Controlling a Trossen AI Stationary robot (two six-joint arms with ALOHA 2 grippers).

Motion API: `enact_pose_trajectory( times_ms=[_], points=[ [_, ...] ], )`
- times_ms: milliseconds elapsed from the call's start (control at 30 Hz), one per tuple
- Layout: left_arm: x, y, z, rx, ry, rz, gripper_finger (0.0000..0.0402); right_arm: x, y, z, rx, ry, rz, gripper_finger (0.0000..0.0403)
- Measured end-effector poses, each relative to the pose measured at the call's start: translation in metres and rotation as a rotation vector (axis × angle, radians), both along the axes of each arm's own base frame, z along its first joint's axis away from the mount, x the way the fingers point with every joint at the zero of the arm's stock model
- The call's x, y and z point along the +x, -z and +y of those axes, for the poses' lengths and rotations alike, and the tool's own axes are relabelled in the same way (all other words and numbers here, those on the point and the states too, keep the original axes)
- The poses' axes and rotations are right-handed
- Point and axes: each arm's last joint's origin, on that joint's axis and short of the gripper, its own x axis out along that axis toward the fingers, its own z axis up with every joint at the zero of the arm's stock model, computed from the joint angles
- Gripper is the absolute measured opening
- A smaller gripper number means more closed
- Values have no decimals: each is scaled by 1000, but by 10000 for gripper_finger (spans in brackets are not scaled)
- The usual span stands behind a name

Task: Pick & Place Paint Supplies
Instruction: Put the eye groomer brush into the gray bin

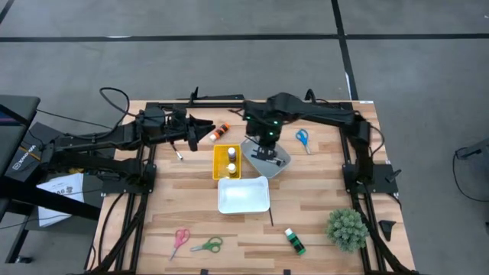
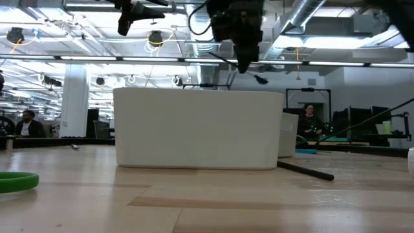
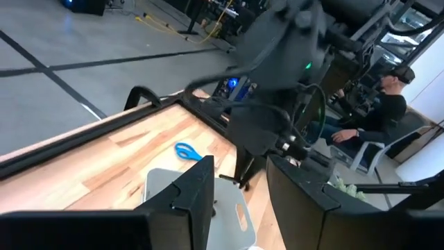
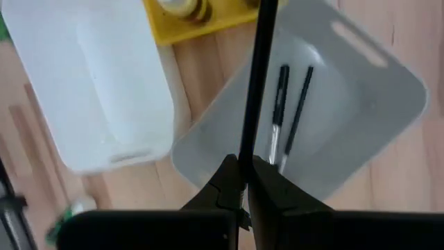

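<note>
Right claw (image 4: 244, 182) is clamped on a paintbrush (image 4: 255, 90) above the grey tray (image 4: 388, 97). Left claw (image 3: 239, 191) is partly open, empty. No legible labels.

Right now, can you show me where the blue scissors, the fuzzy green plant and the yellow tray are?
blue scissors (image 1: 302, 138): high view, on the blue handles.
fuzzy green plant (image 1: 347, 228): high view, middle of the ball.
yellow tray (image 1: 218, 163): high view, on its left rim.
</note>
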Motion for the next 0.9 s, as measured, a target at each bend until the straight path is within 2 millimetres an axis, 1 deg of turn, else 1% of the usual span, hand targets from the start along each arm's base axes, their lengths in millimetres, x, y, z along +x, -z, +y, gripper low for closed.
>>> enact_pose_trajectory(
  times_ms=[67, 167, 233, 300, 400, 600, 767, 900],
  points=[
    [-1, 0, 0, 3, 1, 1, 127, 8, 0, -3, -8, -26, 76, 4],
    [-4, -2, -1, 27, 5, 4, 127, 22, 5, -9, -21, -26, 62, 4],
    [-10, -4, -2, 31, 6, 4, 127, 26, 7, -10, -11, -27, 71, 4],
    [-16, -7, -3, 34, 5, -7, 127, 31, 19, -12, -2, -23, 93, 4],
    [-26, -10, -5, 36, 1, -7, 127, 37, 43, -13, 18, -24, 167, 4],
    [-44, -14, -8, 41, -16, -14, 127, 36, 61, -13, 8, -50, 232, 4],
    [-49, -15, -9, 42, -17, -20, 127, 28, 78, -15, 20, -46, 304, 4],
    [-49, -14, -9, 39, -19, -3, 127, 26, 90, -15, 22, -56, 319, 4]
  ],
)
